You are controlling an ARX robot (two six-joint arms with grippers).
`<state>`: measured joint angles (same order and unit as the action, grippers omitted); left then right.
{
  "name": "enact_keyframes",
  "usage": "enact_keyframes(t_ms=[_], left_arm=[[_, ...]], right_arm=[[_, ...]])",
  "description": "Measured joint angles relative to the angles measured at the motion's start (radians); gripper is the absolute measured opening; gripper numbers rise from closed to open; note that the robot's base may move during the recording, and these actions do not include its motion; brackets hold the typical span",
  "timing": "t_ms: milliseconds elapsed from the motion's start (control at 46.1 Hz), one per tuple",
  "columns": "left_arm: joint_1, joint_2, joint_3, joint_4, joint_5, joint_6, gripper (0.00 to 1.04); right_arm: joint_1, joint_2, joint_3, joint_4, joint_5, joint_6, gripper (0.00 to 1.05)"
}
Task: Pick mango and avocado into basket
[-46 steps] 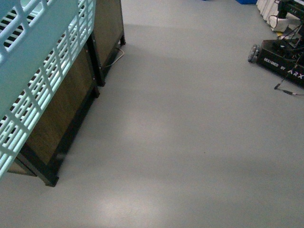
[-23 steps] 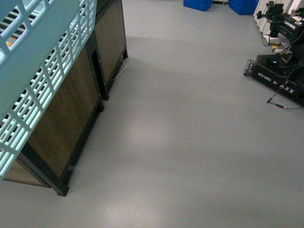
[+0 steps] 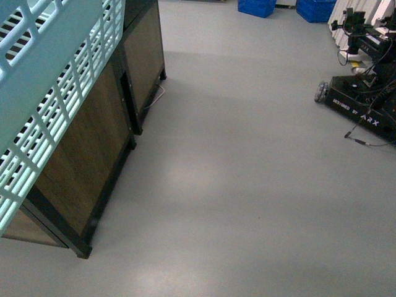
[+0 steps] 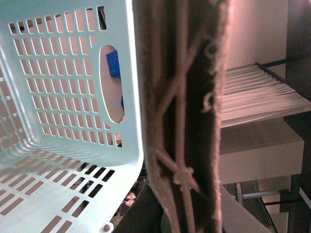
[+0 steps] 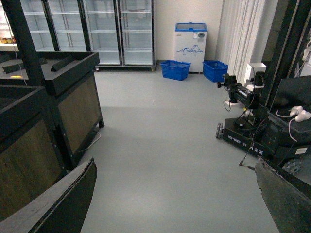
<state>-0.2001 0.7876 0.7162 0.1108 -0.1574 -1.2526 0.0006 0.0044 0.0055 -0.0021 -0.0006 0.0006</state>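
The light teal basket (image 3: 55,74) hangs high at the left of the front view, its slotted side filling that corner. In the left wrist view I look into the basket (image 4: 63,97), and its brown handles (image 4: 180,97), bound by pale cord, run through the middle. My left gripper (image 4: 177,213) is shut on the basket at those handles, with its fingers mostly hidden behind them. My right gripper (image 5: 177,208) is open over bare grey floor, with nothing between its fingers (image 5: 68,204). The mango and the avocado are out of view.
Wood-panelled display stands with black frames (image 3: 93,154) run along the left. Another ARX robot base (image 3: 365,111) with trailing cables sits at the right. Blue crates (image 5: 175,68), a chest freezer (image 5: 190,41) and glass-door fridges (image 5: 102,29) line the far wall.
The front view has shifted: the display stands and the other robot sit lower in the picture, and the blue crates have come into view at the top. The basket stays at the upper left.
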Motion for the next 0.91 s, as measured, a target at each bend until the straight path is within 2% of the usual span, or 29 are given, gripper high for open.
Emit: enact_keyframes(t_ms=[911], left_arm=[[-0.003, 0.001, -0.002, 0.000, 0.002, -0.004, 0.09]], right_arm=[[0.000, 0.000, 0.000, 0.000, 0.002, 0.000, 0.97]])
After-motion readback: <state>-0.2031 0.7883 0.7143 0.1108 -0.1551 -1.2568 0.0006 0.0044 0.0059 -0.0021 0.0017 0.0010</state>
